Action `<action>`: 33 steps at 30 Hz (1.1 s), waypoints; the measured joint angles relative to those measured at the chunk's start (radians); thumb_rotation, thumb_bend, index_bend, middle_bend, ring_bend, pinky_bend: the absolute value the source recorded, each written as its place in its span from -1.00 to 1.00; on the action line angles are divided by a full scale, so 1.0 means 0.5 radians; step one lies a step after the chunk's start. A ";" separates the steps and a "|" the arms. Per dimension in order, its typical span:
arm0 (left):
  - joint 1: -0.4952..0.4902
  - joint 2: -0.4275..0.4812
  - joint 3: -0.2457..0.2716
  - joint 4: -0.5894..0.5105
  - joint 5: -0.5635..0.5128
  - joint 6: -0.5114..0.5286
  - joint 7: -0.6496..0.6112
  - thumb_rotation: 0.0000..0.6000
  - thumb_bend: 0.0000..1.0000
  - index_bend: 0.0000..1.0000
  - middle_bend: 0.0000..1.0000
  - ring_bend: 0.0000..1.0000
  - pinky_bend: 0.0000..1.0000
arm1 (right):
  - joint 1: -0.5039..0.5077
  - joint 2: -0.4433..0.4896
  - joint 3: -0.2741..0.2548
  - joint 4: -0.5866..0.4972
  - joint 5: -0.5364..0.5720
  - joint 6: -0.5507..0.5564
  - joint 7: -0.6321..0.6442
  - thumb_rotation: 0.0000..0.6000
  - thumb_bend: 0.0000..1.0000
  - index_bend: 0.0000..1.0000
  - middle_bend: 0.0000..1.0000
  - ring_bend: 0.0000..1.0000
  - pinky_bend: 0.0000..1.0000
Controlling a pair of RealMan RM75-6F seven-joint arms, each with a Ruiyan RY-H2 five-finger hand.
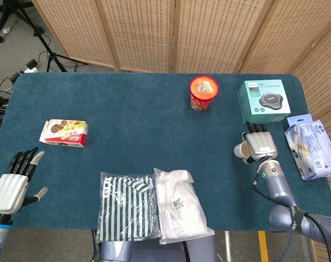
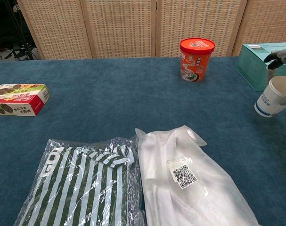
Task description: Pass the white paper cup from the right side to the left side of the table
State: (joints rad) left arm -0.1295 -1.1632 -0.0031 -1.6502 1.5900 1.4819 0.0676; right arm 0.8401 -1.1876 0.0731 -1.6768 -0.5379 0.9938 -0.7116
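You can make out a QR code label (image 2: 183, 175) on the white plastic bag (image 2: 190, 188); no printed words or numbers on any package are legible.

right hand (image 1: 259, 146) gripping white paper cup (image 2: 273, 96), tilted, at table's right | left hand (image 1: 13, 182) hovering with fingers spread, holding nothing

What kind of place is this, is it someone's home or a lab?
Probably a lab or test studio, not a home: wicker folding screens wall off the blue table, and tripod legs with cables stand on the floor behind.
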 measured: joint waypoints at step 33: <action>-0.021 0.091 0.029 0.045 -0.011 -0.074 -0.293 1.00 -0.59 -1.00 -1.00 -1.00 -1.00 | 1.026 -0.886 0.383 0.366 0.697 0.160 -1.028 1.00 -0.51 -0.13 -1.00 -1.00 -1.00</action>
State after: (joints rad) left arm -0.1398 -1.1177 0.0112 -1.6275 1.5843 1.4448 -0.0787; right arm 1.3533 -1.6304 0.2649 -1.4936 -0.1893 1.0737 -1.2257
